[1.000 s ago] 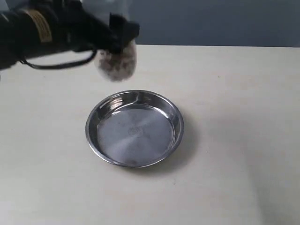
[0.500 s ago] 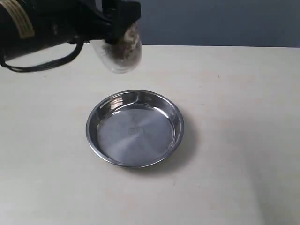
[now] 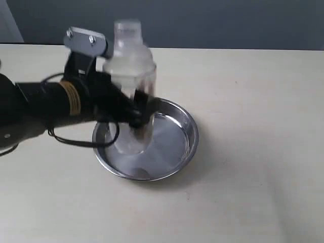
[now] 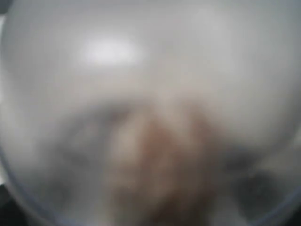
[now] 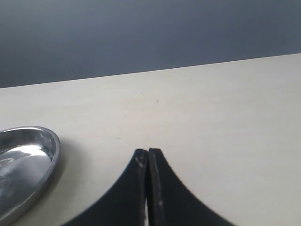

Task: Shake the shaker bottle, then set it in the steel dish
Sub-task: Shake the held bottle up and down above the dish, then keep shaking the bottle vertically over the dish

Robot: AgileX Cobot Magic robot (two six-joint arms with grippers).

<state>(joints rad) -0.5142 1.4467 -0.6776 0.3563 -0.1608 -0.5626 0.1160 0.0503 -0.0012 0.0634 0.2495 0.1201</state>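
Note:
The shaker bottle (image 3: 130, 76) stands upright, its frosted dome and small cap on top, its clear base low over the left part of the steel dish (image 3: 179, 119). Whether the base touches the dish floor I cannot tell. My left gripper (image 3: 135, 109) is shut on the bottle's body from the left. The left wrist view is filled by the blurred bottle (image 4: 150, 113) with brown bits inside. My right gripper (image 5: 148, 151) is shut and empty, hovering over bare table; the rim of the steel dish (image 5: 47, 141) shows beside it.
The pale table (image 3: 253, 152) stretches around the dish. A dark wall (image 3: 228, 23) runs behind the table's far edge. A black cable (image 3: 81, 140) loops under the left arm, near the dish's left rim.
The left arm has swung the bottle from high behind the dish, slightly tilted, down to upright over the dish's left part. The dish has stayed where it was.

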